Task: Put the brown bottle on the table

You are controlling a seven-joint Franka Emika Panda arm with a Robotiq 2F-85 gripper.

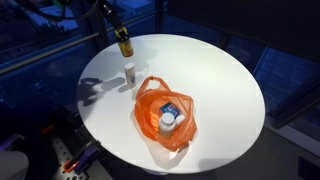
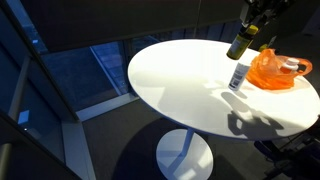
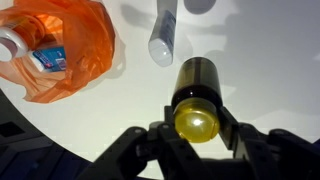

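Small dark brown bottle (image 3: 197,88) with a yellow cap, held at its capped end by the black two-finger gripper (image 3: 196,127). Only the wrist view makes the grip plain: the fingers (image 3: 160,130) press against either side of the cap, and the bottle's body points away from the camera over the large round white table (image 3: 265,60).

In both exterior views the bottle (image 1: 123,44) (image 2: 240,45) hangs below the gripper near the table's (image 1: 220,90) (image 2: 170,80) edge, and in an exterior view (image 2: 240,45) it is clearly tilted. The exterior views show that its base doesn't touch the top.

A small pale whitish bottle (image 1: 129,73) (image 2: 237,78) stands upright on the table just beside the brown one; in the wrist view it (image 3: 165,35) lies ahead of the bottle's base.

A crumpled orange plastic bag (image 1: 148,100) (image 2: 270,72) (image 3: 75,50) sits on the table further in. An exterior view from above looks into its mouth and shows a white-capped blue-white bottle (image 1: 168,117) inside, which the wrist view (image 3: 25,48) also catches at its left edge.
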